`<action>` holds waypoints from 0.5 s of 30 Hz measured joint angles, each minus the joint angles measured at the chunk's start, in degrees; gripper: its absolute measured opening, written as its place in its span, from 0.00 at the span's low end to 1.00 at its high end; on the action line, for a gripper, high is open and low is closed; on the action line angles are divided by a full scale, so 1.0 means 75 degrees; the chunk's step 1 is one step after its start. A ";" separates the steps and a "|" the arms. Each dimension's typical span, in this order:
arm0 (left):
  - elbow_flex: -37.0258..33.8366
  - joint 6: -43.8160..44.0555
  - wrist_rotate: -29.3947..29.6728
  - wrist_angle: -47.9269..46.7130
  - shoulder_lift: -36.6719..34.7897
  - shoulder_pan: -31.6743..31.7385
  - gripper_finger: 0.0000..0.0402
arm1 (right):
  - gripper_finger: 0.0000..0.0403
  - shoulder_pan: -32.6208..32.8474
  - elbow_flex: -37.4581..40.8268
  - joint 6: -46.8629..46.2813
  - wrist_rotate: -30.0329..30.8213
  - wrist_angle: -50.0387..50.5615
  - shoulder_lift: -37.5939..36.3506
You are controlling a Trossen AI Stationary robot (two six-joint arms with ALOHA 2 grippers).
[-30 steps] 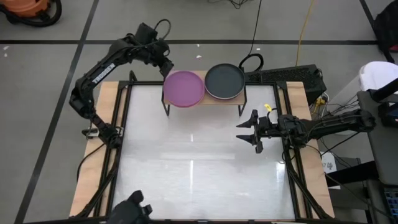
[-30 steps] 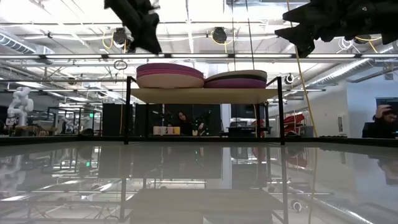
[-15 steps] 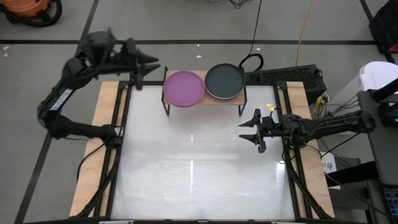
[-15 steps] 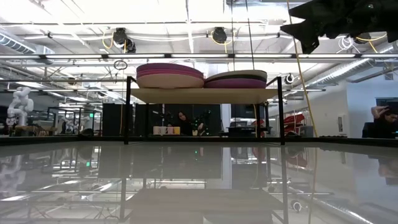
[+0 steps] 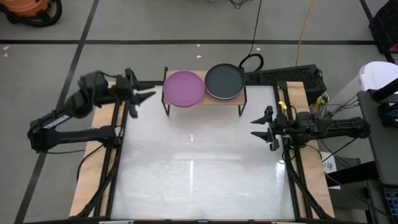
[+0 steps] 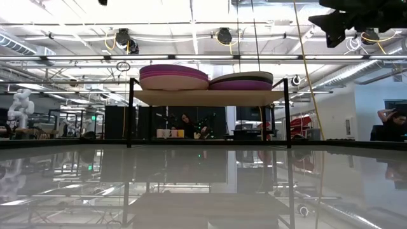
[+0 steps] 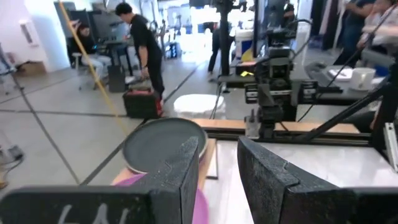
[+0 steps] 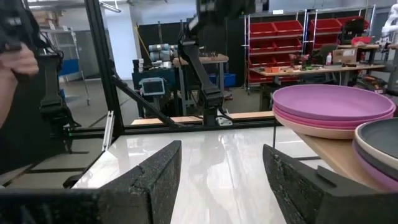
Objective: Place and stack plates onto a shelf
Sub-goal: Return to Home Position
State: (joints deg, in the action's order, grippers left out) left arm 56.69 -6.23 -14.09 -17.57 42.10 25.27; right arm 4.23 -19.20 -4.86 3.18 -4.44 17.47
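Jaws apart on both grippers, nothing held; all plates in view sit on the shelf in two stacks.
Left gripper hangs by the table's far-left corner, just left of the shelf, fingers spread, empty. Right gripper is over the table's right side, on the near side of the shelf, open, empty. Shelf stands at the table's far edge. Left stack: purple plate on top, pink plate under it, beige plate lowest seen. Right stack: dark grey plate on top, magenta plate below. Stacks side by side, rims just beside each other; contact can't tell.
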 joint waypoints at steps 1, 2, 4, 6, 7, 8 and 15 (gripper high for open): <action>-0.0369 0.0057 0.0000 0.0251 -0.0178 -0.0055 0.29 | 0.51 0.0000 0.0000 0.0010 0.0000 0.0111 -0.0124; -0.0716 0.0111 -0.0003 0.0508 -0.0345 -0.0114 0.29 | 0.51 0.0000 0.0000 0.0029 0.0002 0.0199 -0.0229; -0.1309 0.0190 0.0000 0.0893 -0.0622 -0.0230 0.29 | 0.51 0.0000 0.0000 0.0131 0.0006 0.0415 -0.0423; -0.1869 0.0269 0.0020 0.1245 -0.0855 -0.0332 0.29 | 0.51 0.0000 0.0000 0.0241 0.0048 0.0636 -0.0590; -0.2150 0.0293 0.0039 0.1419 -0.0968 -0.0376 0.29 | 0.51 0.0000 0.0000 0.0315 0.0184 0.0730 -0.0664; -0.2450 0.0308 0.0058 0.1643 -0.1082 -0.0420 0.29 | 0.51 0.0000 0.0000 0.0350 0.0322 0.0871 -0.0722; -0.4445 0.0543 0.0067 0.3591 -0.1630 -0.0552 0.29 | 0.51 -0.0003 0.0443 0.0405 0.1203 0.1249 -0.0924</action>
State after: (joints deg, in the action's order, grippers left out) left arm 23.35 -2.16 -13.58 9.36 29.88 21.12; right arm 4.21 -15.88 -1.83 12.20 4.93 10.54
